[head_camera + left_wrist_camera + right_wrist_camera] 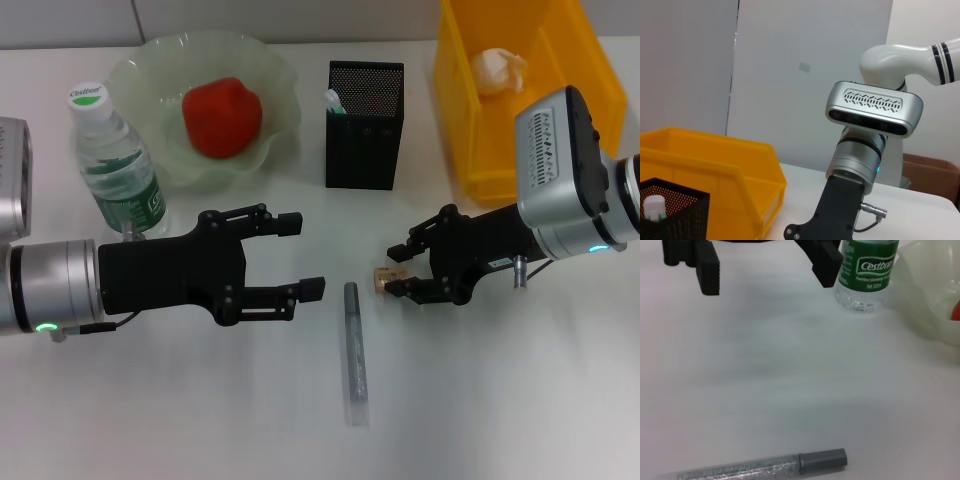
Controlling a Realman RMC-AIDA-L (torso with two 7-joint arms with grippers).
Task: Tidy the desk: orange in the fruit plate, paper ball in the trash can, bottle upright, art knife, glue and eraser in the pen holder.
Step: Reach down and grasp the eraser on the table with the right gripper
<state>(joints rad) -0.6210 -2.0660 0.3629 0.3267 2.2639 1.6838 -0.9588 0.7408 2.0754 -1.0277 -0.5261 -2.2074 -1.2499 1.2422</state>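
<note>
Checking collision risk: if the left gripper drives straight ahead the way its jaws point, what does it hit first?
Likely the right gripper closing on the eraser, or its arm; the grey art knife on the desk lies lower. Height is hard to judge.

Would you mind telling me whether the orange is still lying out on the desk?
No, the orange already sits inside the fruit plate, beside the upright bottle.

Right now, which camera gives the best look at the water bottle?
The head view: it shows the whole water bottle standing upright beside the fruit plate, white cap to base. The right wrist view shows only its lower half and green label, close up. The left wrist view does not show it at all.
</note>
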